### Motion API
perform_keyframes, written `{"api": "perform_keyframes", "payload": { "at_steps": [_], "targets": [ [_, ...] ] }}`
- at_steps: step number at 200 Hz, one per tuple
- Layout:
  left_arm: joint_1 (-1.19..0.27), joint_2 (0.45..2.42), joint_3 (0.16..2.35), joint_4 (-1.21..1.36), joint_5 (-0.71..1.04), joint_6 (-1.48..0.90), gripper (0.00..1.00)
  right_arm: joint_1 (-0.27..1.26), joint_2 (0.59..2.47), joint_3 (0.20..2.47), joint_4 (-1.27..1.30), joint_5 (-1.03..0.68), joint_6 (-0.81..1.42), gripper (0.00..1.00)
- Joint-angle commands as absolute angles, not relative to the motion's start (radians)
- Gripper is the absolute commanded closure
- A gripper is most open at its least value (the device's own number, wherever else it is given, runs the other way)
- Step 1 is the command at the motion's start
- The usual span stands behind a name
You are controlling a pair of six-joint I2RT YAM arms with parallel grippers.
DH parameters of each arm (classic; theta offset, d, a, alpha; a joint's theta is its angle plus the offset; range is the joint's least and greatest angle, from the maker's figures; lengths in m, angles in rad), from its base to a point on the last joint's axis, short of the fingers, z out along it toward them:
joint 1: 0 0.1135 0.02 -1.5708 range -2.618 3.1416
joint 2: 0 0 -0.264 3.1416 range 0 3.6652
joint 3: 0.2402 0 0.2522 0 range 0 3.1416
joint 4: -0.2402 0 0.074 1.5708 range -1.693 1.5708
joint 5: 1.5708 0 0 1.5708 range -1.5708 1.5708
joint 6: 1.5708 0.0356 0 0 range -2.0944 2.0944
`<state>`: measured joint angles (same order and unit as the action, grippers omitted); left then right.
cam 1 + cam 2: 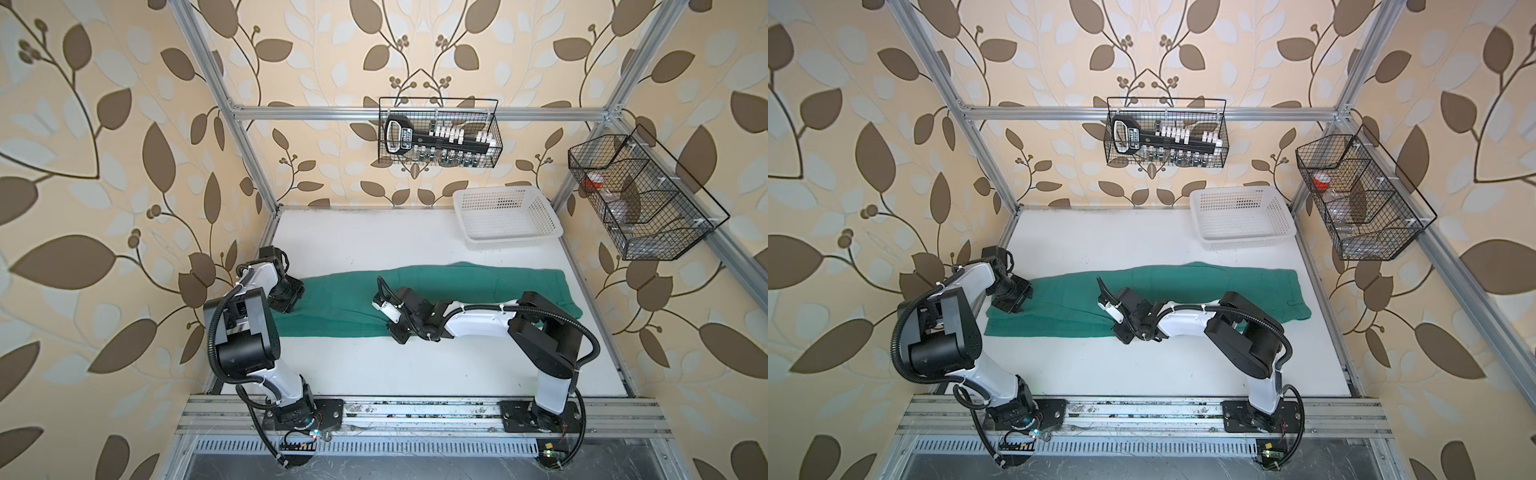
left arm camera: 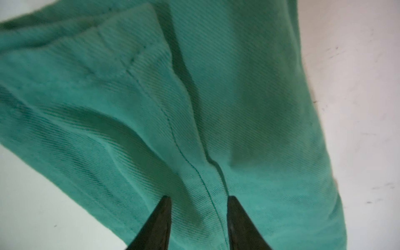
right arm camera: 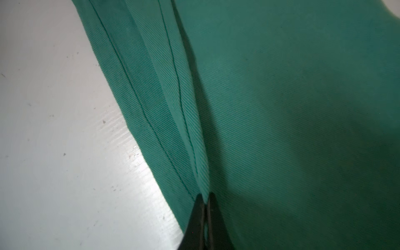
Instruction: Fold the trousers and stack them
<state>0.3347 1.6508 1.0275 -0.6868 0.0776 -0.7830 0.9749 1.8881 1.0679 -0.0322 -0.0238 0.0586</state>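
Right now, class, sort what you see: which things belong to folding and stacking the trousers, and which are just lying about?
In the job:
trousers
right pincer, shut on a fold of them
left pincer, open over them

Lying about:
white plastic basket
wire basket on the back rail
wire basket on the side rail

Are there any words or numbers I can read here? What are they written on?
Label on the black tool in the hanging wire basket: it has lettering, but it is too small and blurred to read.
Nothing written shows on the trousers or the white basket.
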Motion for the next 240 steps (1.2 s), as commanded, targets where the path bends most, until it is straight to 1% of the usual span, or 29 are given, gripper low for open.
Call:
{"api": "perform_keyframes", "payload": {
  "at_steps": [1, 26, 42, 58, 84, 110, 114, 147, 187, 207, 215, 230, 236, 240],
  "targets": [
    [0.339, 1.677, 1.044, -0.710, 0.050, -0.765, 0.61, 0.988, 1.882, 1.063, 0.000, -0.021, 0.029, 0.94],
    [0.339, 1.689, 1.052, -0.725, 0.039, -0.749, 0.62, 0.988, 1.880, 1.052, 0.009, -0.025, 0.030, 0.94],
    [0.340, 1.687, 1.062, -0.738, 0.010, -0.740, 0.67, 0.989, 1.880, 1.050, 0.011, -0.024, 0.030, 0.94],
    [0.340, 1.684, 1.067, -0.741, 0.002, -0.732, 0.73, 0.991, 1.881, 1.047, 0.014, -0.025, 0.033, 0.94],
    [0.339, 1.694, 1.068, -0.744, 0.013, -0.728, 0.88, 0.992, 1.879, 1.039, 0.020, -0.026, 0.036, 0.94],
    [0.339, 1.682, 1.068, -0.748, 0.023, -0.720, 0.96, 0.991, 1.873, 1.034, 0.020, -0.025, 0.036, 0.94],
    [0.339, 1.677, 1.066, -0.749, 0.024, -0.717, 1.00, 0.991, 1.874, 1.034, 0.022, -0.026, 0.035, 0.94],
    [0.339, 1.619, 1.080, -0.781, 0.008, -0.709, 1.00, 0.992, 1.870, 1.034, 0.025, -0.026, 0.038, 0.94],
    [0.339, 1.491, 1.085, -0.826, -0.137, -0.719, 1.00, 0.991, 1.867, 1.027, 0.030, -0.029, 0.041, 0.94],
    [0.341, 1.513, 1.109, -0.836, -0.144, -0.713, 1.00, 0.992, 1.868, 1.023, 0.038, -0.035, 0.043, 0.94],
    [0.341, 1.535, 1.121, -0.840, -0.143, -0.715, 0.88, 0.992, 1.868, 1.024, 0.039, -0.039, 0.044, 0.94],
    [0.342, 1.572, 1.134, -0.822, -0.132, -0.722, 0.70, 0.991, 1.865, 1.020, 0.043, -0.041, 0.046, 0.94],
    [0.343, 1.589, 1.142, -0.815, -0.127, -0.728, 0.60, 0.992, 1.864, 1.020, 0.043, -0.041, 0.047, 0.94],
    [0.344, 1.603, 1.148, -0.811, -0.124, -0.729, 0.57, 0.992, 1.864, 1.020, 0.044, -0.042, 0.046, 0.94]
  ]
}}
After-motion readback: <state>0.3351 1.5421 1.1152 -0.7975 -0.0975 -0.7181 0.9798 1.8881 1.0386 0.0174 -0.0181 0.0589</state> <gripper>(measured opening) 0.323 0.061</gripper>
